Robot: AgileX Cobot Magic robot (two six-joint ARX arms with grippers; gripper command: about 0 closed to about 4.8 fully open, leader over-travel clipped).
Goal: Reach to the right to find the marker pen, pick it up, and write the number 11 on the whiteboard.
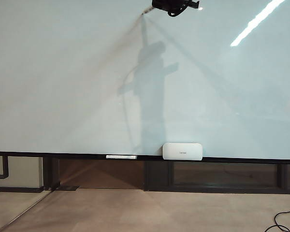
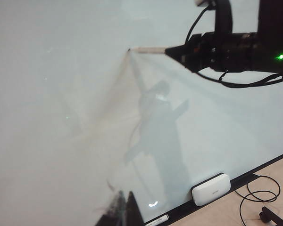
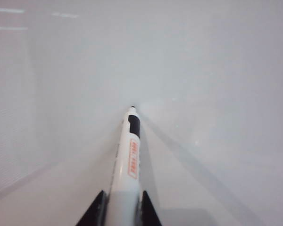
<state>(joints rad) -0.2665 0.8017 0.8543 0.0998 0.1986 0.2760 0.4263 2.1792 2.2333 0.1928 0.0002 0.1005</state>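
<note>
Right gripper [image 3: 120, 207] high on the whiteboard [image 1: 63, 72], fingers clamped on the marker pen [image 3: 127, 165] — tip at the board. Left gripper [image 2: 120, 212] mostly cut off — fingers shut on nothing.

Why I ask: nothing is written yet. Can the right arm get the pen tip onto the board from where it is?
Probably yes. The right gripper is shut on the marker pen, whose tip points at the bare whiteboard, at or nearly on it, nothing between. The left gripper is held high, aside.

black rail [image 1: 63, 155], white stick [image 1: 121, 156], white box [image 1: 182, 151]
</note>
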